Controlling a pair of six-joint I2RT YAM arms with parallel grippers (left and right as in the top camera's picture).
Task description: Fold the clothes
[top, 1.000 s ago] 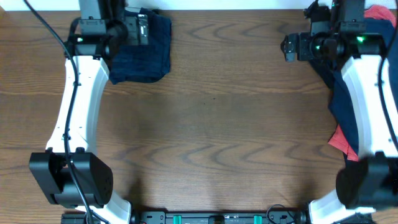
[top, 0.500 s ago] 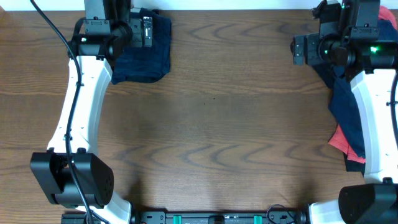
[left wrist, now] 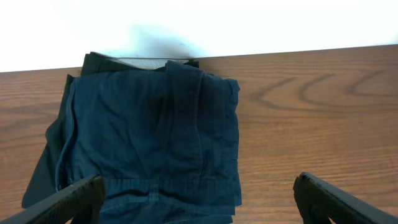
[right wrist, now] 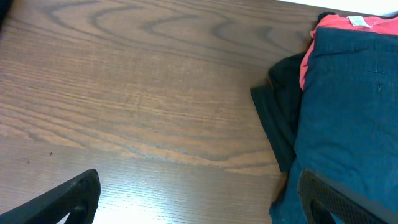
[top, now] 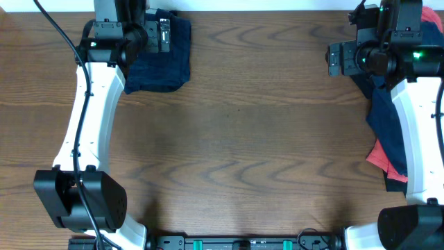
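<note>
Starting at my end of the table (top: 236, 139), it's brown wood grain right across the middle. Further out on the right, the unfolded pile (top: 386, 125) runs along the table's right edge, partly under my right arm. It's navy on top, with a coral piece (top: 378, 156) poking out at the near end.

On the right wrist cam the right gripper (right wrist: 199, 202) has its fingers spread wide and is holding nothing. It hangs over the wood just beside the pile. A black piece (right wrist: 280, 121) sticks out from under the navy there, and more coral shows at the far end.

Way out in the far left corner sit the folded navy shorts (left wrist: 155, 137), squared up near the back edge, with something darker peeking out underneath along one side. The left gripper (left wrist: 198, 208) is over their near edge, fingers wide apart, not gripping anything.
</note>
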